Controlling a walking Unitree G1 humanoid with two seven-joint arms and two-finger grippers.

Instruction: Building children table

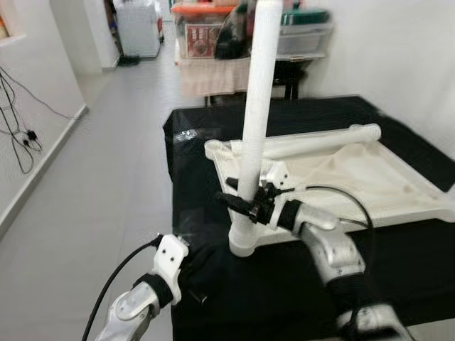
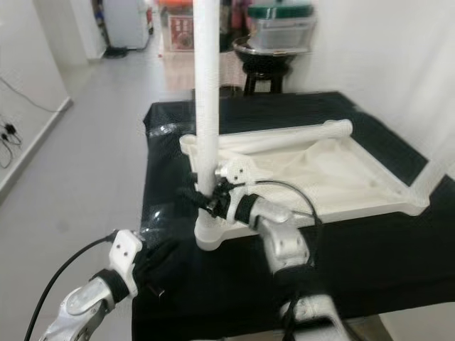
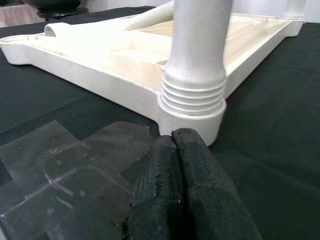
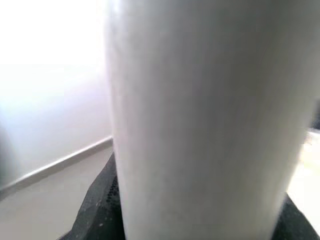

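An upturned white plastic table top (image 1: 398, 202) lies on the black-covered table (image 1: 213, 121). One white table leg (image 1: 259, 106) stands upright in the socket (image 3: 192, 117) at the top's near left corner. My right gripper (image 1: 242, 202) is shut on this leg low down, and its wrist view looks straight at the leg (image 4: 200, 120). A second white leg (image 1: 320, 142) lies across the far side of the top. My left gripper (image 3: 173, 137) rests on the cloth just in front of the socket, fingers (image 3: 200, 195) pressed together and holding nothing.
A patch of clear tape (image 3: 75, 170) sticks to the cloth beside the left gripper. Stacked storage boxes (image 1: 206, 28) and a dark stool (image 2: 266, 67) stand behind the table. Grey floor (image 1: 106, 177) runs along the left, with cables (image 1: 21, 135) at the wall.
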